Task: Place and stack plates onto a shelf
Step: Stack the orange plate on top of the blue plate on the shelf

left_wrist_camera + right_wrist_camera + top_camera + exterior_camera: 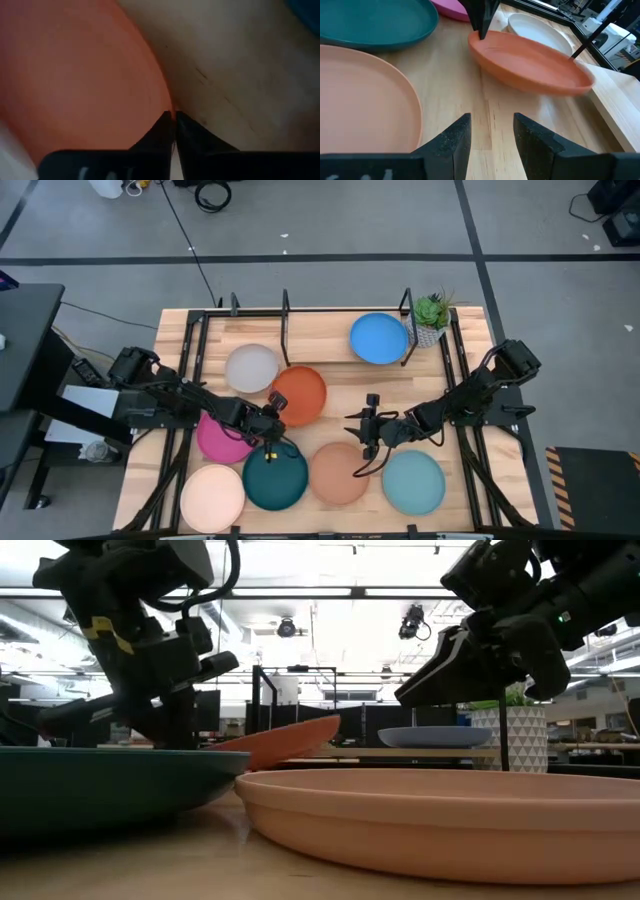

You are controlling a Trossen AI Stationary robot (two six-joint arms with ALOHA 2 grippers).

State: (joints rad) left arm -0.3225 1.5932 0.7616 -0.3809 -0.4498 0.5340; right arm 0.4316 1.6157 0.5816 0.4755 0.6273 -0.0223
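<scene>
My left gripper is shut on the orange plate, which sits mid-table and is tilted in the low view. My right gripper is open and empty to the right of that plate, above the tan-brown plate's far rim. The blue plate lies in the black rod shelf at the far edge. The grey-white, magenta, dark teal, cream and light aqua plates lie flat on the table. My left gripper pinches the orange plate's rim on its near-left side between its two fingers. The fingers point down, slanting in from the table's left. The held side is low and the plate is tilted. Its far part is raised.
A small potted green plant stands at the shelf's far right, beside the blue plate. The shelf's upright posts rise along the far edge. Bare wood lies between the two grippers.
</scene>
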